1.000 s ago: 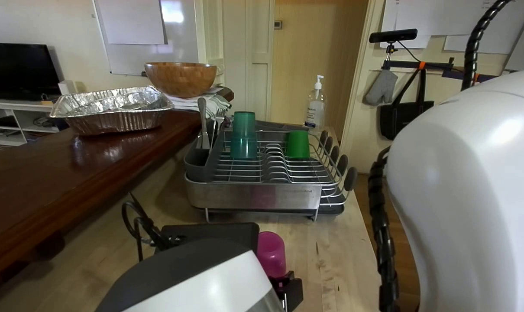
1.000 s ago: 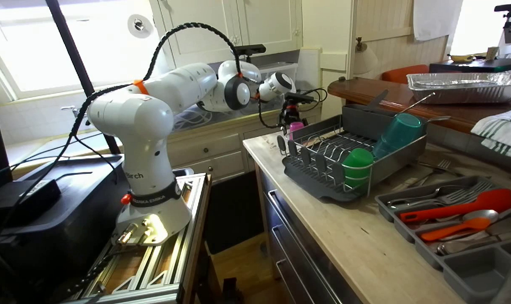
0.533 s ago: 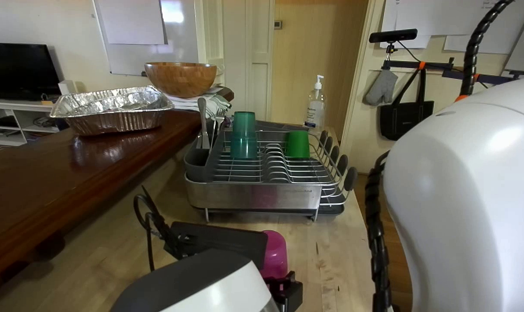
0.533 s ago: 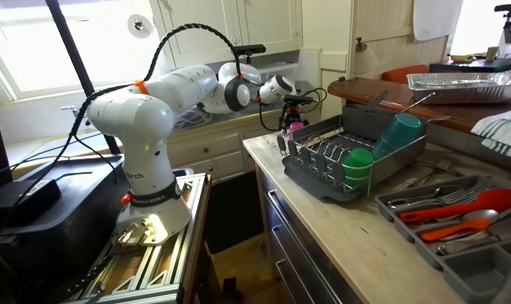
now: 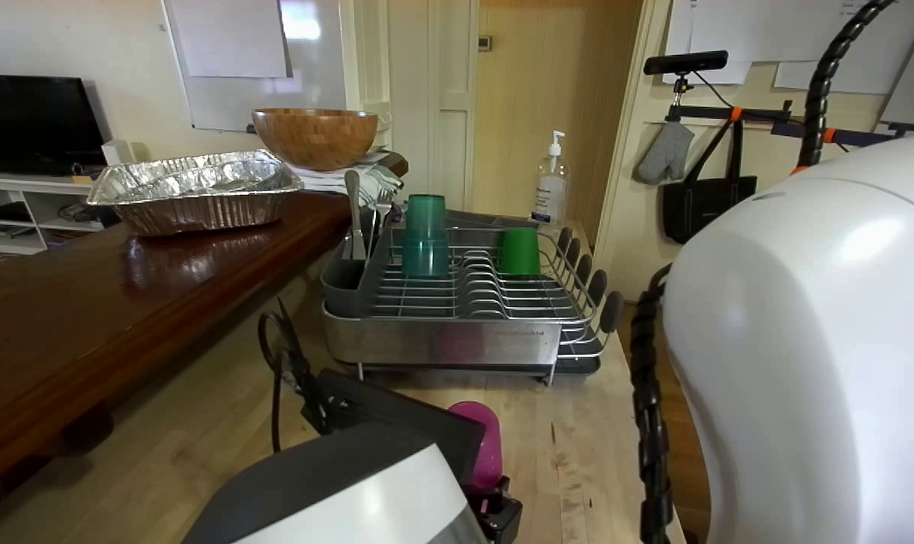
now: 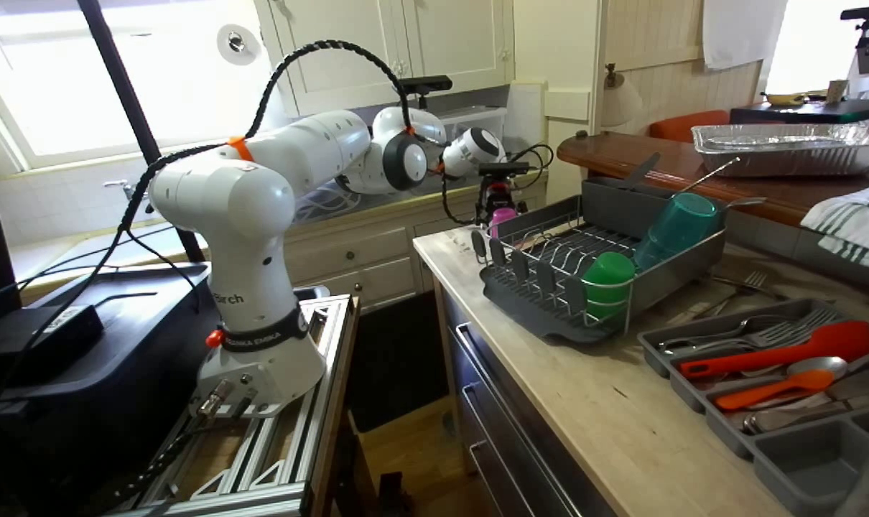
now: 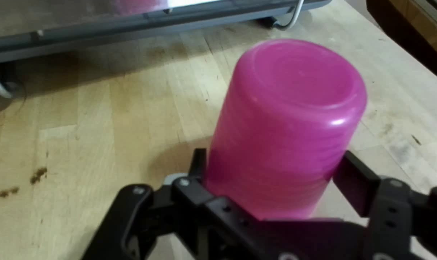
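Wrist view shows a pink cup (image 7: 283,133) upside down on the pale counter (image 7: 95,144), near the steel-panelled side of the dish rack (image 7: 59,14) and apart from it. The gripper (image 7: 272,162) is low around the cup, its fingers (image 7: 359,184) spread wide, one along each side. Their tips look close against the cup wall; whether they press on it I cannot tell. In both exterior views the pink cup is partly hidden, and it sits outside the rack, off that same side. The white arm (image 6: 233,205) reaches to it from the rack's prong side, where a row of grey caps (image 5: 612,311) stands up.

On the rack, a teal cup (image 5: 425,215) leans upside down near the utensil caddy (image 5: 344,298). A green cup (image 5: 519,249), also mouth down, is at the rack corner away from both the caddy and the pink cup.

Across the rack from the pink cup, a grey cutlery tray (image 6: 808,456) lies on the counter with a red spatula (image 6: 847,341) and an orange utensil (image 6: 801,380) in it; a fork (image 6: 750,283) lies between rack and tray. A clear pump bottle (image 5: 551,193) stands beyond the rack on this side too. Past the caddy side of the rack, a higher brown counter (image 5: 147,279) carries a foil pan (image 5: 208,215) and, on folded cloth (image 5: 355,180), a wooden bowl (image 5: 317,140).
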Tool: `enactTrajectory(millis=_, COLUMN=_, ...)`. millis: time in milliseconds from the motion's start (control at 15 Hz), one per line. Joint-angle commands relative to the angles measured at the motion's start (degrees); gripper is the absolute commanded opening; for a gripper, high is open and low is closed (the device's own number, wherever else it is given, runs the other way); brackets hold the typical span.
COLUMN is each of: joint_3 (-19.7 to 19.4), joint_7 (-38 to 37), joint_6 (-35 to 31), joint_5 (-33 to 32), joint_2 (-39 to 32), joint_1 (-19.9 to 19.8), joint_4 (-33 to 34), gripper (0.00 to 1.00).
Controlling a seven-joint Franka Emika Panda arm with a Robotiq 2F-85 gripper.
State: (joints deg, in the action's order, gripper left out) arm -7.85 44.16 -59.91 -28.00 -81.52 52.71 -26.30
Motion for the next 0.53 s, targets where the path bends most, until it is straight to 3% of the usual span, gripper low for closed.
enactTrajectory(millis=0, joint_3=0.4, joint_7=-3.1, joint_6=0.82, joint_5=0.66, joint_2=-0.66, joint_1=-0.42, joint_4=1.13, gripper=0.57)
enactTrajectory(millis=200, joint_3=0.63, joint_7=-4.97, joint_6=0.75, joint_5=1.12, joint_2=0.2, joint_1=-0.99, joint_4=0.97, gripper=0.51)
enactTrajectory(millis=467, joint_3=2.86, joint_7=-10.0, joint_6=-3.05, joint_5=4.84, joint_2=4.02, joint_1=-4.06, joint_4=-0.2, gripper=0.5)
